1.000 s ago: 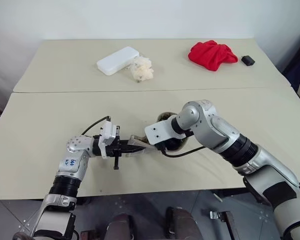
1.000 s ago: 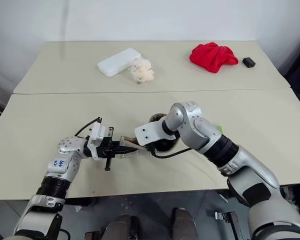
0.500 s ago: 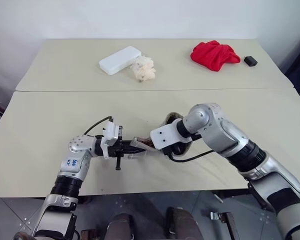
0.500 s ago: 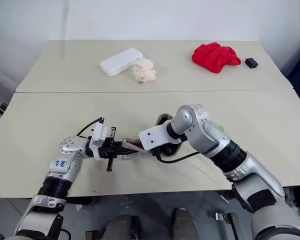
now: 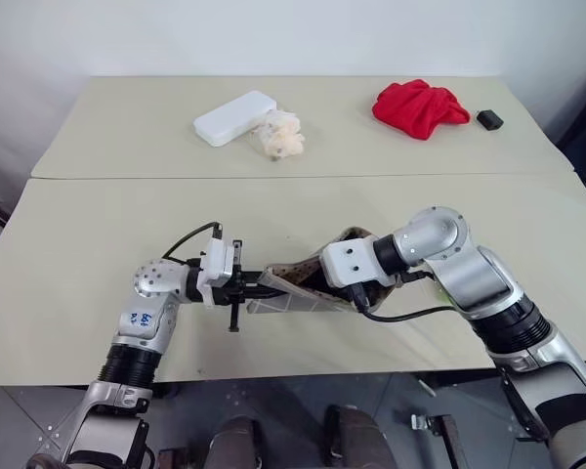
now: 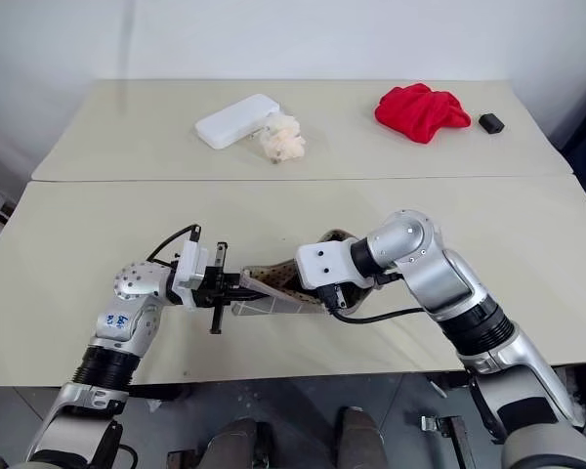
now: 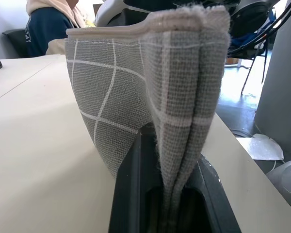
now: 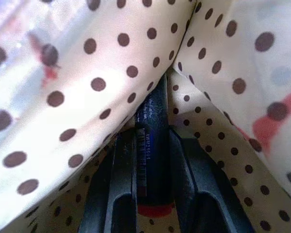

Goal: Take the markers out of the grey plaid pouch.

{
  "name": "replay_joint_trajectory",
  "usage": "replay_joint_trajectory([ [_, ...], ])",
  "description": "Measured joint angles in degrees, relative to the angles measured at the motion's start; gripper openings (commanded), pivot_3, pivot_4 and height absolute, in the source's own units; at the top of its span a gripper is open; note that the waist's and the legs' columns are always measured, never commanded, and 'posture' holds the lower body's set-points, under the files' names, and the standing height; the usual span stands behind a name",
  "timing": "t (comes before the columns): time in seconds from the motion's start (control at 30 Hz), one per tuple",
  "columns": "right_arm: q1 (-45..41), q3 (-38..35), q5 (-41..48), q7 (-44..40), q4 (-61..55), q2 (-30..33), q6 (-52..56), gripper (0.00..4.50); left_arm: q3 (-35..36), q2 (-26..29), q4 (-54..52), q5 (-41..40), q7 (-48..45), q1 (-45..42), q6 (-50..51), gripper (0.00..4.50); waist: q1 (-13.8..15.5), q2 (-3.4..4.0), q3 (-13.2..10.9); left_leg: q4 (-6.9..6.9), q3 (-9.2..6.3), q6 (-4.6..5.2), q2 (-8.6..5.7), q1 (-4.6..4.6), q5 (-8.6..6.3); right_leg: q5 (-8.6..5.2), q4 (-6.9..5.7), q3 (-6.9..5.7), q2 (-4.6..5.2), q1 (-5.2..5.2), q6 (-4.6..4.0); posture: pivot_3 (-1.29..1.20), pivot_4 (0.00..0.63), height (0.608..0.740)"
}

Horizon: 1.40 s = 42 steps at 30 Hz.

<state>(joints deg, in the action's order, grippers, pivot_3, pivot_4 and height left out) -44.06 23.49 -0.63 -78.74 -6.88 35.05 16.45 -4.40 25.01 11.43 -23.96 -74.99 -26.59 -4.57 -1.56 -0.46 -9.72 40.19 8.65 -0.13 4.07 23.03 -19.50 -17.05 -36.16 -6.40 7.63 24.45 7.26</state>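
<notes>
While the left claw [image 5: 252, 287] clamps the pouch [image 5: 303, 290] end to steady it above the counter [image 5: 98, 254], the right claw [image 8: 148, 194], inside, pinches a dark marker [image 8: 149, 145] for extraction.

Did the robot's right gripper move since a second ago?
Yes. The right gripper, inside the grey plaid pouch, has drawn back toward the robot's right, nearer the table's front edge.
</notes>
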Motion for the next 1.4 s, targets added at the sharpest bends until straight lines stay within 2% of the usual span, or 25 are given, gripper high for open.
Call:
replay_joint_trajectory([
  [0.17,-0.6,1.4,-2.0,2.0,0.0,0.8,0.4,0.56,-0.5,0.4,0.1,0.8,1.6,0.3,-1.7,0.00,0.0,0.00,0.0,0.00,0.00,0.00,0.00,0.00,0.00,0.00,0.00,0.00,0.01,0.00,0.00,0.00,0.150,0.740],
  [0.5,-7.0,9.9,-9.3,1.9,-10.2,7.3,12.9,0.56,-2.7,0.7,-0.3,1.0,3.3,1.1,-3.7,0.00,0.0,0.02,0.0,-0.01,0.00,0.00,0.01,0.02,0.00,-0.01,-0.01,0.00,0.02,0.04,-0.01,0.00,0.150,0.740],
  [0.63,-7.1,10.0,-9.1,1.2,-12.5,8.2,15.0,0.56,-3.0,0.8,-1.0,0.8,3.2,1.4,-3.8,0.00,0.1,0.02,0.0,-0.01,-0.01,0.00,0.00,0.03,0.00,-0.01,0.00,0.00,0.02,0.04,-0.01,0.00,0.150,0.740],
  [0.83,-7.6,10.1,-9.1,0.9,-13.2,10.9,12.0,0.56,-3.9,0.8,-2.6,0.6,3.7,1.6,-4.1,0.00,0.0,0.02,0.0,0.00,0.00,0.01,0.00,0.03,-0.01,0.00,0.01,0.00,0.02,0.04,-0.01,0.00,0.150,0.740],
  [1.13,-5.4,13.1,-11.8,4.4,-15.2,9.3,10.3,0.56,-4.0,2.1,-2.4,0.5,3.5,3.3,-2.7,0.00,0.0,0.02,0.0,-0.02,0.00,0.01,0.00,0.04,-0.01,-0.01,0.01,0.00,0.02,0.05,-0.01,0.00,0.150,0.740],
  [1.4,-6.7,19.4,-21.1,6.4,-8.4,7.5,2.6,0.56,-5.3,2.1,-1.0,1.0,3.3,3.4,-1.6,0.00,-0.1,0.02,0.0,0.00,0.02,0.00,0.00,0.01,0.00,-0.01,-0.01,0.01,0.02,0.03,-0.01,0.00,0.150,0.740],
])
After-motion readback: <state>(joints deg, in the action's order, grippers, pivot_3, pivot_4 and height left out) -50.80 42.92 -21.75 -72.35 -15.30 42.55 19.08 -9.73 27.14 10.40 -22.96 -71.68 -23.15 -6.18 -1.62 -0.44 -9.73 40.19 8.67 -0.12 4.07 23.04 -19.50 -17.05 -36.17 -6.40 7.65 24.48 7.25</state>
